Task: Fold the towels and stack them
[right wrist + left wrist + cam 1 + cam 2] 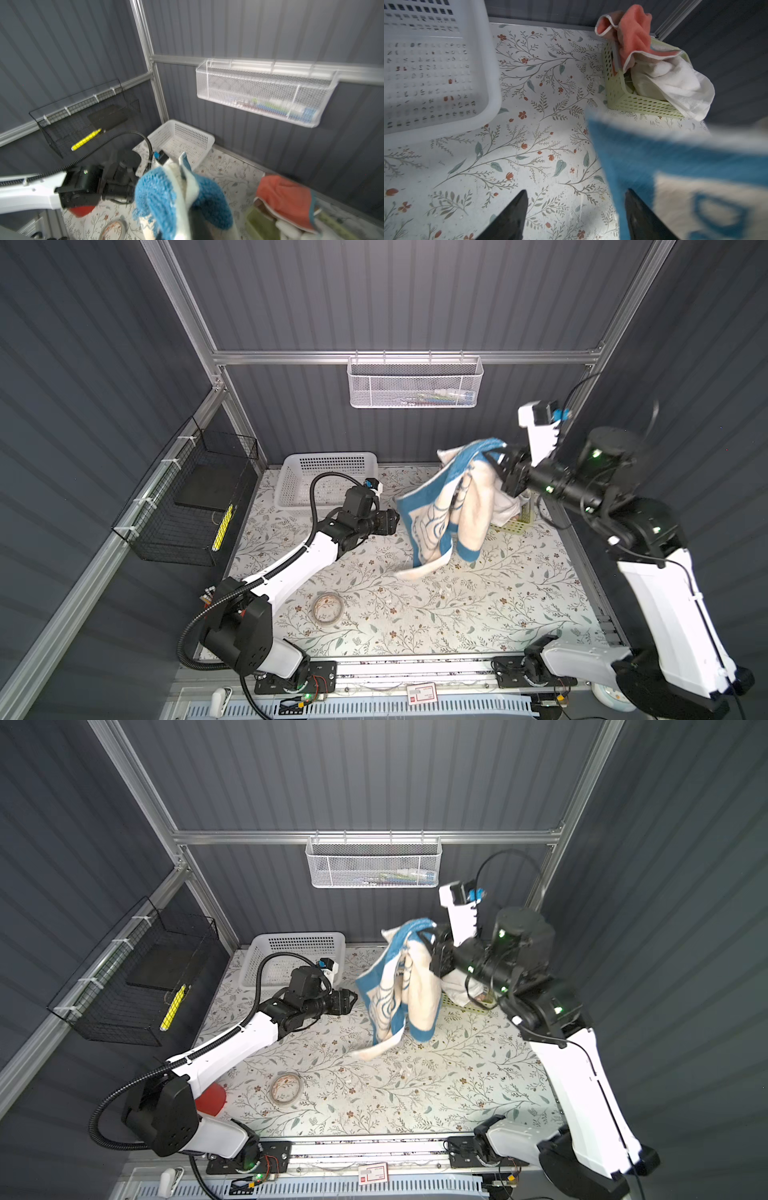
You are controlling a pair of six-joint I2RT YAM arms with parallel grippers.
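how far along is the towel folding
Done: nothing; no folded towel lies on the table. In hand: the right gripper holds the blue towel up by its top, hanging down toward the table, with the left gripper open beside its edge. Left: folding it, then the coral towel and white towel bunched in the green basket.

Blue towel (440, 510): blue ground, cream panel with blue line drawing, cream edging and cream reverse;
coral towel (635, 31): coral-orange, pale trim;
white towel (679, 83): plain white;
small basket (639, 104): pale green, pierced with oval holes;
large basket (299, 481): white, slotted;
table cover (415, 614): off-white, printed with grey-green leafy sprigs and small rust-red flowers;
wall basket (415, 385): white mesh;
wire basket (183, 526): black grid, holding a yellow stick (222, 526) with dark cross-marks;
walls (374, 294): dark grey, ribbed
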